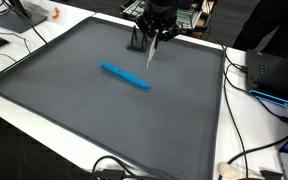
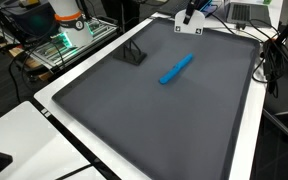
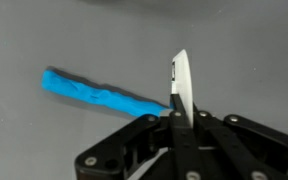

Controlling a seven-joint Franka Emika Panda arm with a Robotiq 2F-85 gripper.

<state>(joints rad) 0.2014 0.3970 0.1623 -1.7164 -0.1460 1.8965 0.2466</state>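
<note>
My gripper (image 3: 181, 113) is shut on a thin, flat white plate (image 3: 181, 78) that juts out past the fingertips. In an exterior view the gripper (image 1: 157, 33) hangs above the far side of the dark grey mat (image 1: 74, 110), and the plate (image 1: 153, 53) slants down toward the mat, its tip above the surface. A blue, slightly wavy bar (image 1: 126, 76) lies flat near the mat's middle, just in front of the plate's tip. It shows in the wrist view as a blue bar (image 3: 99, 95) left of the plate and partly hidden behind the fingers. It appears again in an exterior view (image 2: 176, 69).
A small black stand (image 1: 137, 41) sits on the mat at its far edge, next to the gripper, and shows again (image 2: 134, 53). Cables (image 1: 246, 120), laptops and lab gear surround the white table (image 1: 249, 150) outside the mat's raised rim.
</note>
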